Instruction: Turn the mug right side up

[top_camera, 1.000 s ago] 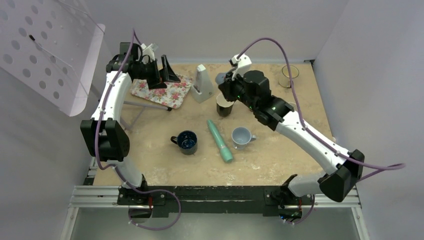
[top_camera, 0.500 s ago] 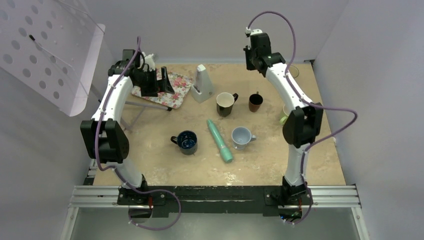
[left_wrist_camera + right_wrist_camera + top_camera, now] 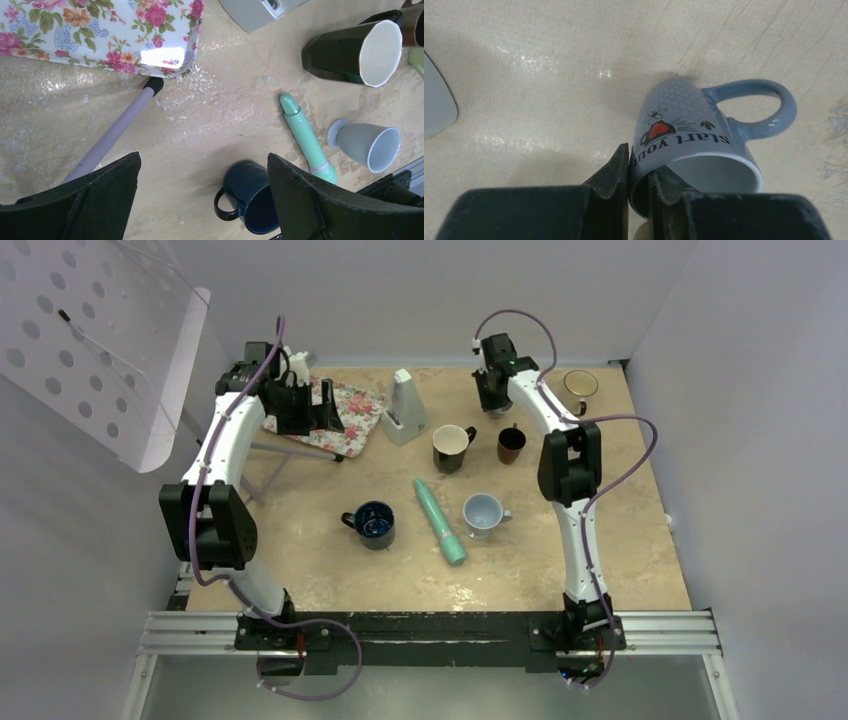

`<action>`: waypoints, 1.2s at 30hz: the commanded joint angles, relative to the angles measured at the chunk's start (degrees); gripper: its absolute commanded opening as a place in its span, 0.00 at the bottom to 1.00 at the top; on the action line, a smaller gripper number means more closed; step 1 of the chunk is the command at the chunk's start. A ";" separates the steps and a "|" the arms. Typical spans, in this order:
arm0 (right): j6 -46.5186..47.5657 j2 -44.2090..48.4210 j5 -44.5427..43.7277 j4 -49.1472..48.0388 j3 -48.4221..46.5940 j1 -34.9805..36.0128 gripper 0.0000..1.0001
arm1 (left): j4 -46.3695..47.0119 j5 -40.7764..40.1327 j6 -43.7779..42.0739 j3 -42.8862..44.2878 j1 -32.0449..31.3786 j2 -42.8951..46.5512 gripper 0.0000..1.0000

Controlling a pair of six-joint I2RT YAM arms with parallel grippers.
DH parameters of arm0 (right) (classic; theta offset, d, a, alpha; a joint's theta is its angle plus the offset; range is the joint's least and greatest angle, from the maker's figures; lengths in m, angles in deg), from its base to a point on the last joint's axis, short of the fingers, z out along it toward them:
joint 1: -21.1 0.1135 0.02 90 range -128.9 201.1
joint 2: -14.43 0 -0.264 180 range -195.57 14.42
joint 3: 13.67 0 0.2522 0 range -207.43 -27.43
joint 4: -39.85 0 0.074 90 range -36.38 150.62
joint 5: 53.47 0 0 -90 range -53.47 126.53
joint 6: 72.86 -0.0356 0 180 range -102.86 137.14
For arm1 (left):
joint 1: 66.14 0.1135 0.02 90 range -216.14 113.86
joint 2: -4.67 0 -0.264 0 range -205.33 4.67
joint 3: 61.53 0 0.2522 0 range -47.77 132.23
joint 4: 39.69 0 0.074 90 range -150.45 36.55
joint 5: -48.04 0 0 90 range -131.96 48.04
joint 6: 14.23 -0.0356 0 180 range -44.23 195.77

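The light blue mug (image 3: 694, 132), printed with "start you" and a red heart, shows in the right wrist view with its mouth toward the camera and its base down by the table. My right gripper (image 3: 639, 167) is shut on its rim, one finger inside and one outside. In the top view that gripper (image 3: 492, 390) is at the back of the table and hides the mug. My left gripper (image 3: 303, 405) is open and empty above the floral tray (image 3: 352, 425); the left wrist view shows its gap (image 3: 202, 167) wide.
On the table are a black mug with cream inside (image 3: 451, 447), a small brown mug (image 3: 511, 444), a dark blue mug (image 3: 375, 523), a grey-blue cup (image 3: 483, 514) and a teal tube (image 3: 440, 522). A grey stand (image 3: 405, 408) and another mug (image 3: 579, 386) are at the back.
My right arm left the black mug, swung up high near the back wall, then folded down so the gripper sits low at the back. My left gripper shifted slightly.
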 commanded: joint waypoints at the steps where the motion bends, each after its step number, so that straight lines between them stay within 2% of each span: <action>1: 0.93 0.05 0.97 -0.53 -4.60 0.17 0.00 | 0.86 -0.13 -2.10 -0.26 0.19 1.34 1.00; 2: 0.94 -0.31 1.03 -0.48 -4.79 0.18 0.02 | 0.86 -0.17 -2.21 -0.27 0.19 1.32 1.00; 3: 0.95 -0.56 1.13 -0.52 -5.05 0.16 0.09 | 0.87 -0.13 -2.30 -0.29 0.19 1.32 1.00; 7: 0.86 -0.41 1.41 -0.74 -6.51 0.19 0.50 | 1.32 0.41 -2.48 -0.62 0.19 1.60 1.00; 8: 0.89 0.08 1.41 -1.09 -6.90 0.15 0.56 | 1.57 0.55 -2.45 -0.62 0.17 1.71 1.00; 11: 0.99 2.82 1.41 -3.17 -7.04 0.18 0.66 | 2.56 0.91 -2.48 -0.71 0.14 1.99 1.00; 16: 2.27 10.71 1.36 -7.22 -4.71 0.29 0.91 | 5.19 -0.72 -4.08 -0.53 0.19 2.98 1.00; 19: 2.75 20.07 1.33 -15.33 6.34 0.19 0.94 | 9.64 -4.95 -8.71 -0.53 -1.31 3.59 1.00; 22: 3.10 32.58 1.19 -28.67 22.51 -0.05 0.96 | 15.92 -11.46 -14.90 -0.74 -2.72 4.57 1.00; 25: 3.54 46.02 2.61 -43.35 40.31 -1.59 0.96 | 23.17 -12.48 -19.33 -5.81 -4.20 9.52 1.00; 27: 3.56 54.11 2.89 -52.02 50.81 -3.42 0.96 | 28.07 -10.05 -20.32 -11.75 -4.29 14.27 1.00; 30: 2.48 64.72 3.16 -61.38 64.28 -6.50 0.95 | 33.82 -6.58 -26.19 -23.12 -4.29 22.73 1.00; 32: 2.45 70.46 2.68 -67.28 72.85 -7.13 0.95 | 41.33 -5.87 -28.07 -32.06 -4.29 29.75 1.00; 35: 2.56 77.89 1.14 -74.72 84.16 -7.58 0.95 | 54.44 -5.35 -25.75 -43.77 -4.29 39.18 1.00; 36: 2.26 79.91 0.36 -76.48 87.58 -7.82 0.95 | 55.66 -5.06 -24.67 -46.06 -4.29 41.52 1.00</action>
